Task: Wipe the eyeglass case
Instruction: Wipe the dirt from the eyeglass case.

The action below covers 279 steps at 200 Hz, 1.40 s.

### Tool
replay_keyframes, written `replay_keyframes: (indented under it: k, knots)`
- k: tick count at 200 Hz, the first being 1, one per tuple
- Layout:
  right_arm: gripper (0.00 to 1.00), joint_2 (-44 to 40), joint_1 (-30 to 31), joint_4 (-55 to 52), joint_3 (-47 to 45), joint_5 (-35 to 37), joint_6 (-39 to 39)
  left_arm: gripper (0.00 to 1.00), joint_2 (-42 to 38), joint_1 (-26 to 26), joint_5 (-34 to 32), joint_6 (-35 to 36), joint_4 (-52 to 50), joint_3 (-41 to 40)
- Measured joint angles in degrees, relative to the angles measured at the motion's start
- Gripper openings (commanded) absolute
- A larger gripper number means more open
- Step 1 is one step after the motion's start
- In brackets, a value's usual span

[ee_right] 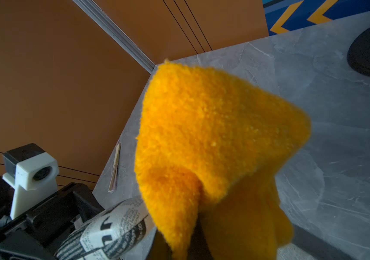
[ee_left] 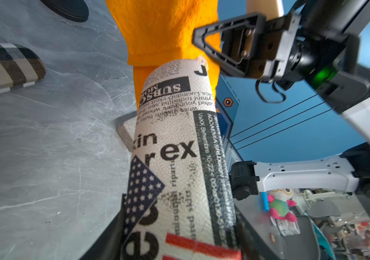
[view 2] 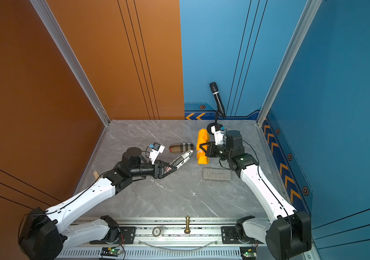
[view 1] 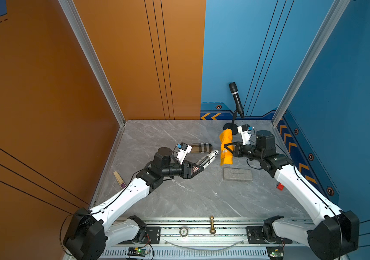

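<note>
My left gripper [view 1: 202, 167] [view 2: 175, 168] [ee_left: 179, 225] is shut on one end of the newspaper-print eyeglass case [view 1: 207, 158] [view 2: 183, 158] [ee_left: 179, 146] [ee_right: 112, 229] and holds it off the table, slanting toward the right arm. My right gripper [view 1: 225, 147] [view 2: 201, 146] [ee_right: 199, 243] is shut on a fluffy orange cloth [view 1: 226, 137] [view 2: 203, 137] [ee_left: 168, 29] [ee_right: 213, 135]. The cloth hangs folded over its fingers, right at the case's free end, but does not quite touch it. In the right wrist view the cloth hides the jaws.
A plaid case [view 1: 201, 147] [view 2: 181, 148] [ee_left: 6, 67] lies behind the left gripper. A grey case [view 1: 237, 174] [view 2: 216, 174] lies below the cloth. A microphone on a stand [view 1: 237, 99] rises at the back right. A wooden stick [view 1: 118, 179] lies by the left wall, a chess piece [view 1: 212, 225] on the front rail.
</note>
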Motion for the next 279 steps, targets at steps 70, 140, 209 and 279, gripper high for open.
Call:
replay_keyframes:
  k: [70,140,209,279]
  knots:
    - [0.00,4.8,3.5,-18.6,21.1,-1.2,-4.5,0.28,11.1,-20.1,-44.3,32.1,-20.4,16.0]
    - [0.00,18.9,14.9,-27.6,29.2,-1.2,-7.9,0.26,11.7,-37.2,-84.9,68.9,1.8,1.6]
    - [0.00,22.7,10.6,-26.9,18.9,-3.1,-10.4,0.26,8.3,-39.6,-89.5,80.6,9.5,-5.7]
    - [0.00,23.5,18.1,-23.2,22.3,-5.1,-10.1,0.25,5.4,-38.4,-89.7,76.8,8.9,-5.7]
